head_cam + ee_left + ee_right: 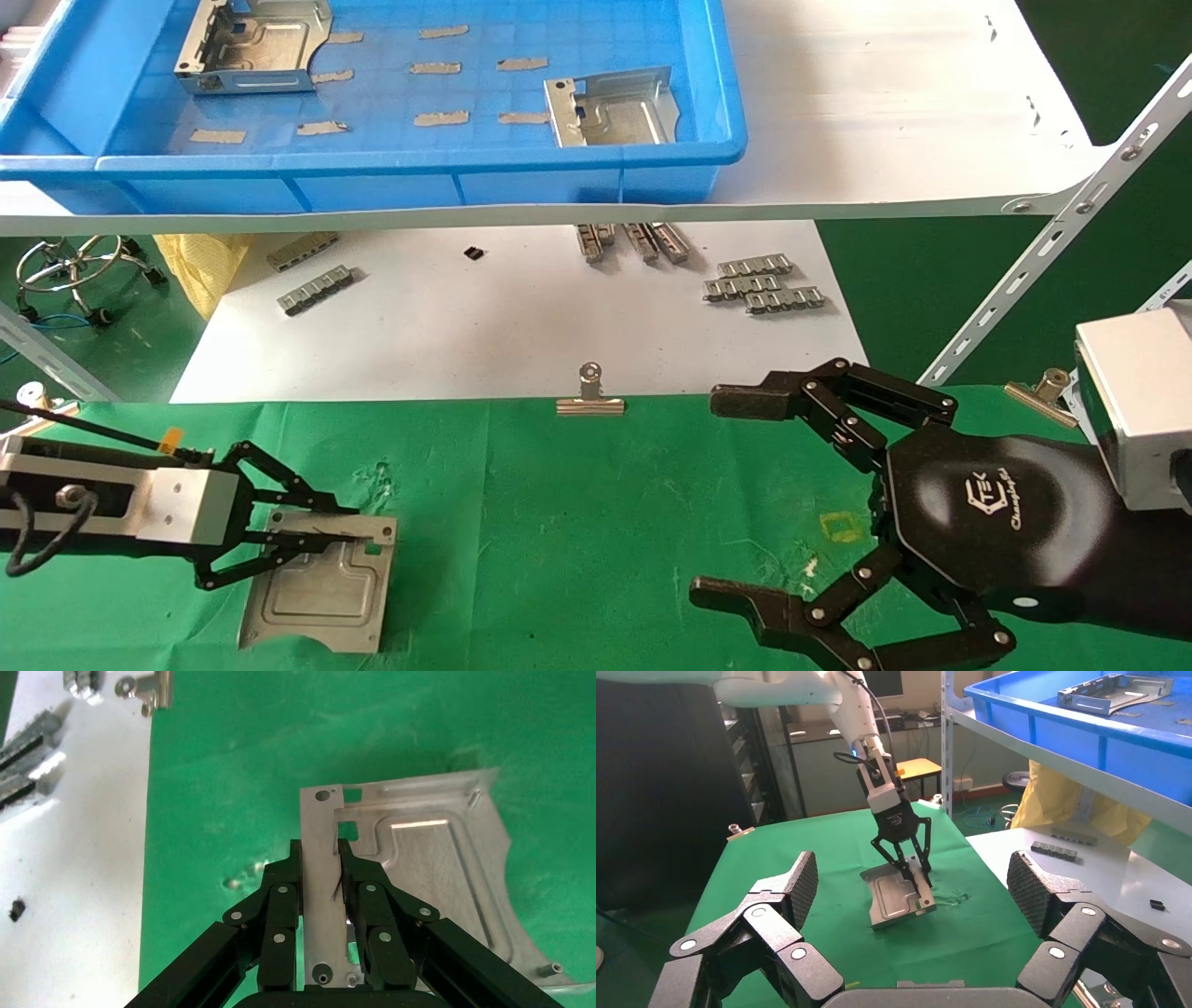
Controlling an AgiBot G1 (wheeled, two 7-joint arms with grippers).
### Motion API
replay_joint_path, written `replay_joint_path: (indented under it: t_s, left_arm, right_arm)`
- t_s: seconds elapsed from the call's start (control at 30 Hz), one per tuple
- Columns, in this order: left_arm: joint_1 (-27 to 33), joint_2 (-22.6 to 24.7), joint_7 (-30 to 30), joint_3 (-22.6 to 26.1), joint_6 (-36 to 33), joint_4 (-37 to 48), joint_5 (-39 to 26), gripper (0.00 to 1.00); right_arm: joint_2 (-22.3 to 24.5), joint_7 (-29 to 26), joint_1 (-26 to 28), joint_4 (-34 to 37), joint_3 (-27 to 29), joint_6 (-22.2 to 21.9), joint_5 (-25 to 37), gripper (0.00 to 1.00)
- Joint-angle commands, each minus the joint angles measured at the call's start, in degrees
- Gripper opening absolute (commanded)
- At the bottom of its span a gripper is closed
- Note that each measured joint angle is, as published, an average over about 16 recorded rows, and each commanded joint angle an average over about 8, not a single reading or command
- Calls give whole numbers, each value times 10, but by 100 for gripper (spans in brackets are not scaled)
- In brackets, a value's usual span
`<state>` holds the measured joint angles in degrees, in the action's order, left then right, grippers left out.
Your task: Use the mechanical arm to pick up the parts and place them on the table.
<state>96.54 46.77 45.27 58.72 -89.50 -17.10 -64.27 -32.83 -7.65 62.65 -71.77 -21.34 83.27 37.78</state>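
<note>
The left gripper [358,532], a slim black linkage claw on a silver boxy wrist, reaches in low from the green cloth table's [577,522] left edge. Its jaws are starting to open around the upright flange of a shiny silver stamped sheet-metal plate [321,589], which rests on the cloth near the front left corner. The right gripper [736,499], a black jointed hand with a white logo on its glossy shell, hovers over the table's right side with its fingers [745,402] spread wide apart, holding nothing. Bare green cloth lies between the two. Two more silver plates [615,114] lie in the blue plastic tray [372,177] on the white shelf behind the table's far edge.
</note>
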Motion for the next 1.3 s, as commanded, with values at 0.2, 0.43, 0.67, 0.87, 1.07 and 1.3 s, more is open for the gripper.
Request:
replay_joint_path:
  t_s: [0.2,0.43,0.67,0.87,1.07,1.3]
  left_arm:
    - [10,15,24,2,-2,48,1,100]
    - [5,14,-29,-22,-15,84,55,100]
    - [-38,11,-138,-63,-18,103,144,100]
    - [-63,7,-173,-78,-18,102,178,100]
    - [-63,7,-171,-79,-18,99,177,100]
    - [-81,-1,-196,-101,-14,55,179,100]
  right_arm:
    - [0,0,0,0,0,0,0,100]
    - [0,0,0,0,0,0,0,100]
    - [0,0,0,0,0,0,0,100]
    - [0,0,0,0,0,0,0,100]
    - [0,0,0,0,0,0,0,100]
    - [0,0,0,0,0,0,0,100]
